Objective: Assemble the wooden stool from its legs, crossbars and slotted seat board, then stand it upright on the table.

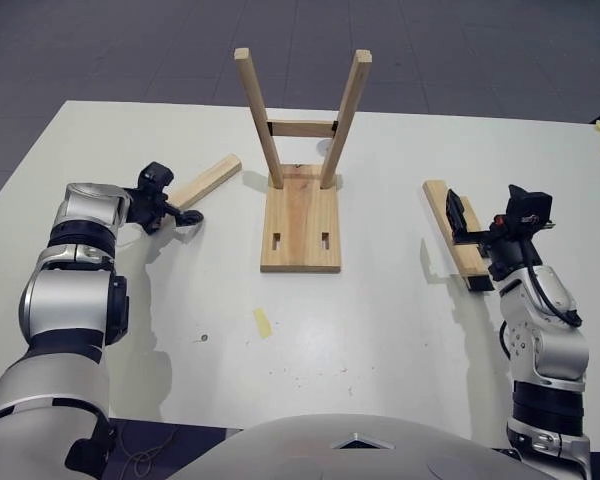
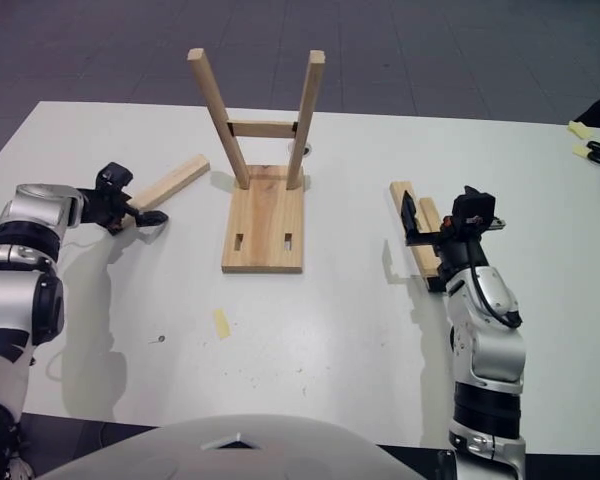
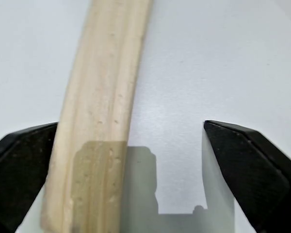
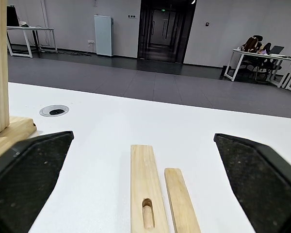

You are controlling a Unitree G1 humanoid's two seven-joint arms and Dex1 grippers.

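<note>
Plainly, the white table [image 1: 400, 330] carries everything. At its middle the seat board [image 1: 301, 225] lies flat. Two legs [image 1: 257, 115] stand in its far slots, joined by a crossbar [image 1: 302, 128]. The two near slots are empty.

Two more legs lie loose. The left loose leg [image 1: 208, 181] lies on a slant, its long axis running from the left gripper [image 3: 133, 165] away toward the seat board. That gripper is spread wide over the leg's near end, and the wood sits hard against one finger [image 3: 19, 170] and well apart from the other. The left arm is clearly the nearer one for this piece, and I judge closing on it to be the coming move.

The right loose leg [image 4: 143, 194], with a slot in it, lies pointing away from the robot. A thinner bar [image 4: 180, 199] lies just beside it. The right gripper [image 4: 144, 174] is spread wide behind them, in line with their length.

A small yellow scrap [image 1: 263, 322] lies nearer the robot. No writing is readable.
</note>
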